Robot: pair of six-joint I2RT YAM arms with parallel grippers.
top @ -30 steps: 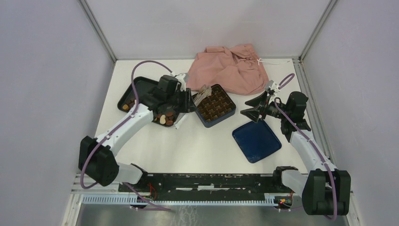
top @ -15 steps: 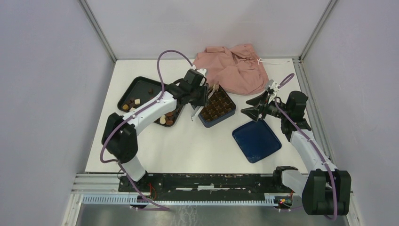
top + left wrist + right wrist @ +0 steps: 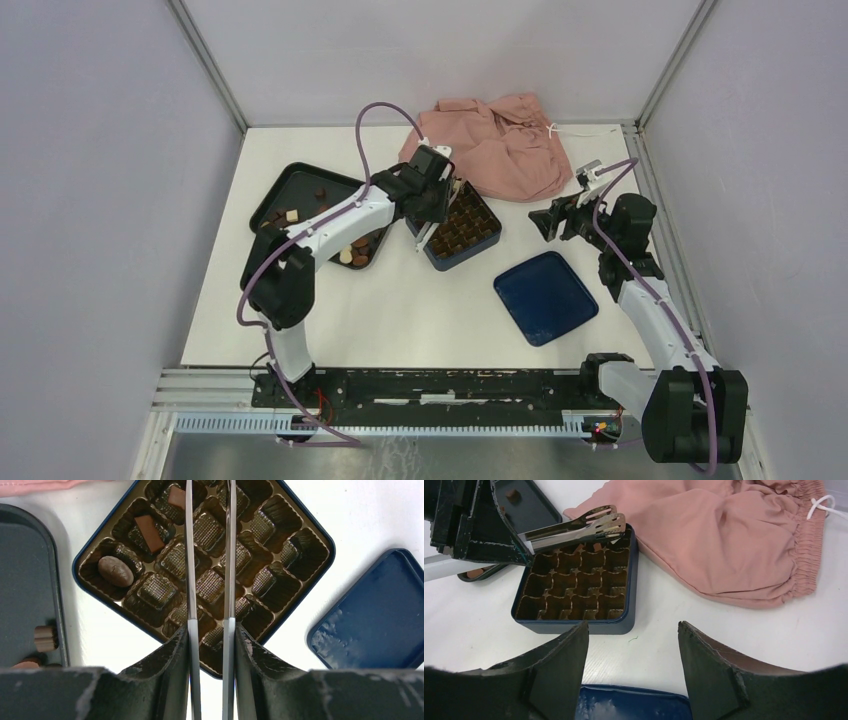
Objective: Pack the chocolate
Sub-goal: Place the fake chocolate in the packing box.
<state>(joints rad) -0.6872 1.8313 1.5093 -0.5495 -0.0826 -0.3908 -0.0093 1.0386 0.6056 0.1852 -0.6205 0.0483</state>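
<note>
- Gripping the tongs (image 3: 189, 555) in the left fingers (image 3: 211, 629): closed part-way, pressed against both blades, handle end running back behind the grip.
- Blades reaching straight ahead of the left fingers, over the box (image 3: 574, 626) and its gridded cells, tips at the far cells, close to the pink cloth (image 3: 724, 540).
- Cannot tell whether a piece sits between the tong tips. Narrow gap there in the right wrist view, nothing plainly pinched.
- Chocolate (image 3: 116, 571) already in the box: three pieces in cells just left of the blades, one oval and dark brown, two tan. Most other cells bare.
- More pieces loose on the black tray (image 3: 300, 178), further left of the left fingers, apart from the box.
- Right fingers (image 3: 633, 630) spread wide with nothing between them, raised above the bench (image 3: 420, 310). Box ahead of them, blue lid (image 3: 634, 702) just beneath.
- Step in hand, by judgement: the placing end of a pick-and-place run, since the tongs hang over the cells and not over the tray.
- Next move, if loaded: lower the tips into a bare cell beside the filled ones, then ease the squeeze so the blades spring apart.
- Next move, if empty: swing left to the tray, straddle a single piece with the tips, squeeze gently and lift.
- Far from done, with many cells open and the lid off.
</note>
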